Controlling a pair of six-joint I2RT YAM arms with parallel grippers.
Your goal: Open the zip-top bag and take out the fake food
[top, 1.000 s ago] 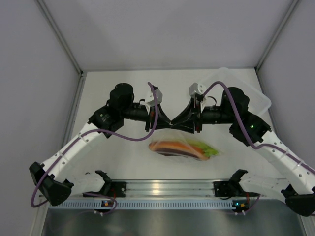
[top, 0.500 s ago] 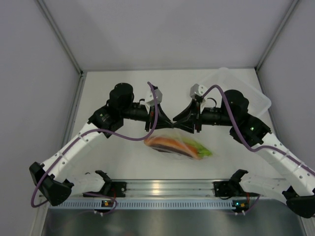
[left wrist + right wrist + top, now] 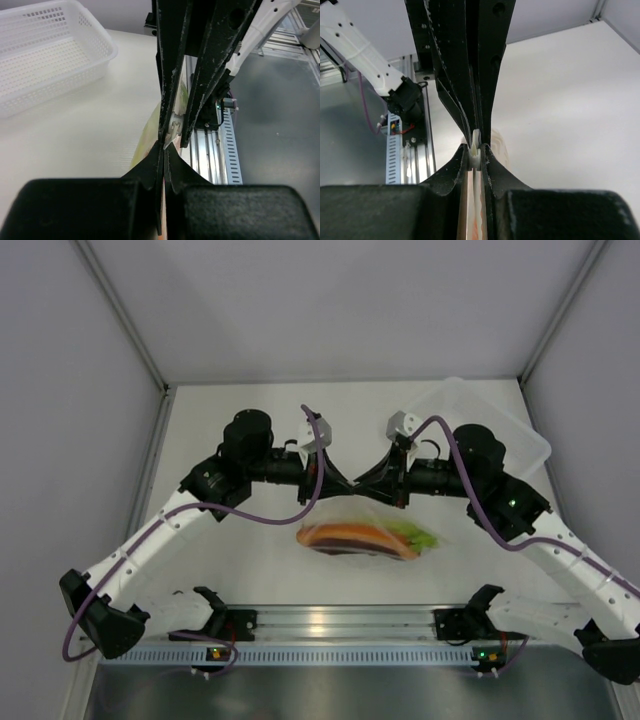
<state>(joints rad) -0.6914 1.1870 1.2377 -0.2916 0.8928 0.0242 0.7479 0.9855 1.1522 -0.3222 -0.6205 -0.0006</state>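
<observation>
The zip-top bag (image 3: pixel 372 512) hangs between my two grippers just above the table. Inside it lie the fake food pieces, an orange and dark-red wedge (image 3: pixel 352 538) and a green leafy stalk (image 3: pixel 420 536). My left gripper (image 3: pixel 345 486) is shut on the bag's top edge, with the thin plastic pinched at its tips (image 3: pixel 164 146). My right gripper (image 3: pixel 368 484) faces it tip to tip and is shut on the white zip strip (image 3: pixel 476 152). The bag's body (image 3: pixel 149 136) shows pale yellow below the fingers.
A translucent white perforated tray (image 3: pixel 492 425) stands at the back right, behind the right arm; it also shows in the left wrist view (image 3: pixel 50 47). The aluminium rail (image 3: pixel 340 620) with the arm bases runs along the near edge.
The hanging bag has swung left and then back, and the food now lies more level. The left gripper has stayed shut at the bag's top, the right one has closed there, and both have shifted slightly right.
</observation>
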